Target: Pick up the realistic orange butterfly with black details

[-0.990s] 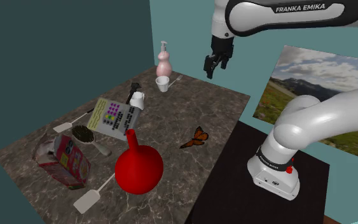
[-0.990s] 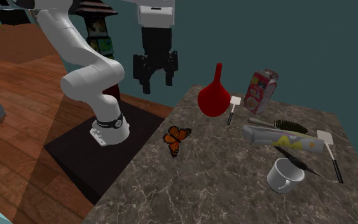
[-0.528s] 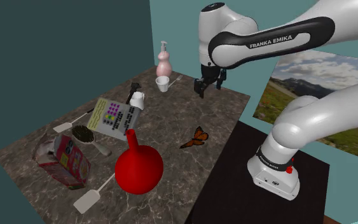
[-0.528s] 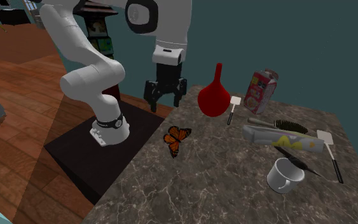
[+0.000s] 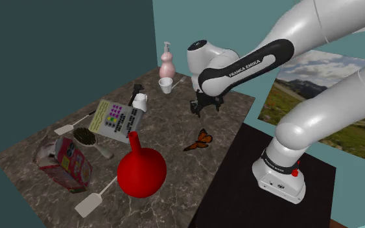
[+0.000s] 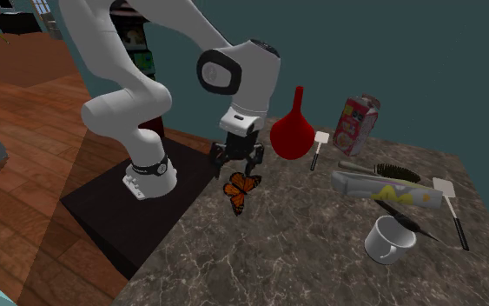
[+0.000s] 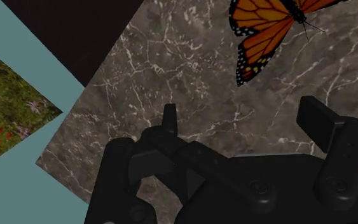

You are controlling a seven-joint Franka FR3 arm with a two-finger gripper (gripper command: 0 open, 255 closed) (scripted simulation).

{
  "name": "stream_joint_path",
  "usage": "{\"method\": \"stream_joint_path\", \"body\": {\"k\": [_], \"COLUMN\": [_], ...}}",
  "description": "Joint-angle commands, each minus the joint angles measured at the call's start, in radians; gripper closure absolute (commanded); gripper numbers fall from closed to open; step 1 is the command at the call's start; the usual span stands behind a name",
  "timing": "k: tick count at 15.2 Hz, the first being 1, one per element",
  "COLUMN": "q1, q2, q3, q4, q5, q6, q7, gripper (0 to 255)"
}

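Fingers (image 7: 323, 127) of the all-black gripper (image 6: 238, 156) are held apart, empty, pointed down over the dark marbled tabletop (image 5: 174, 129); the orange, black-veined butterfly (image 6: 241, 189) is seen just beside them, near the tabletop's edge.

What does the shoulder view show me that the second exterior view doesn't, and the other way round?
Shoulder view's extras: the pink pump bottle at the table's far corner and the landscape picture on the wall. Second exterior view's extra: the wooden floor. Both: the orange butterfly lying on the marble table, the open hand close above it without touching, and the red bulb.
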Motion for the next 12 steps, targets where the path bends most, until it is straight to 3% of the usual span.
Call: {"method": "stream_joint_path", "body": {"k": [1,6,12], "q1": [-0.022,-0.091,-0.103], "q2": [0.079,0.315,0.423], "q3": [0.042,0.114,0.112], "q4": [0.003,0.030,0.030], "q5": [-0.010,-0.102,-0.187], "q6": [0.043,0.157,0.236], "q7": [0.116,0.406,0.496], "gripper": [0,0,0]}}
